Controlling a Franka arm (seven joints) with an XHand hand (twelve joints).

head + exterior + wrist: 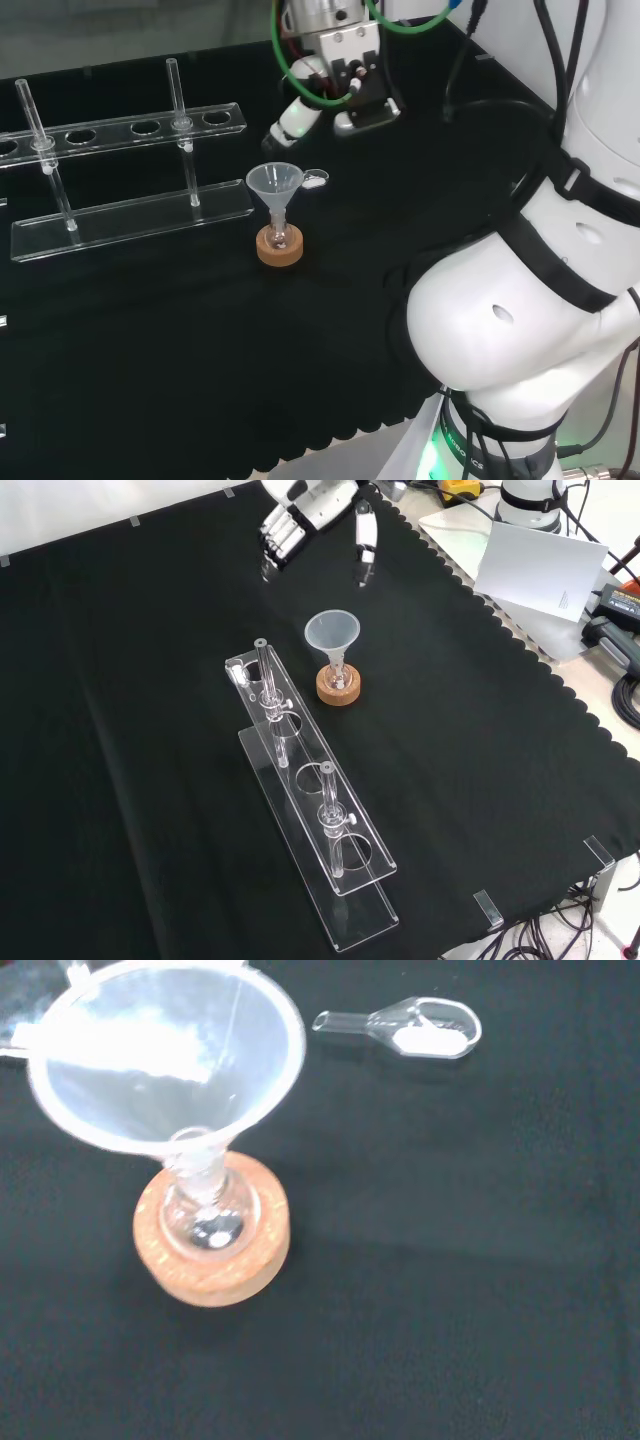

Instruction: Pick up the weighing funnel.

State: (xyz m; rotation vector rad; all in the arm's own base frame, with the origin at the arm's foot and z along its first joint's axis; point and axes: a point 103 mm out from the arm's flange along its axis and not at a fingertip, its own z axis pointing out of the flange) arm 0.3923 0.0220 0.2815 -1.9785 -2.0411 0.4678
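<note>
Hand (345, 85) hangs over the cloth (150, 330) beyond the funnel (275, 182) in the head view, fingers (280, 538) and thumb spread and relaxed, nothing held. Weighing funnel (420, 1030) lies flat on the cloth, white powder in its bowl, just beside the funnel on its cork ring (280, 250) and apart from the hand. Judged: pick-up not yet started; descent, grasp and lift all remain.
</note>
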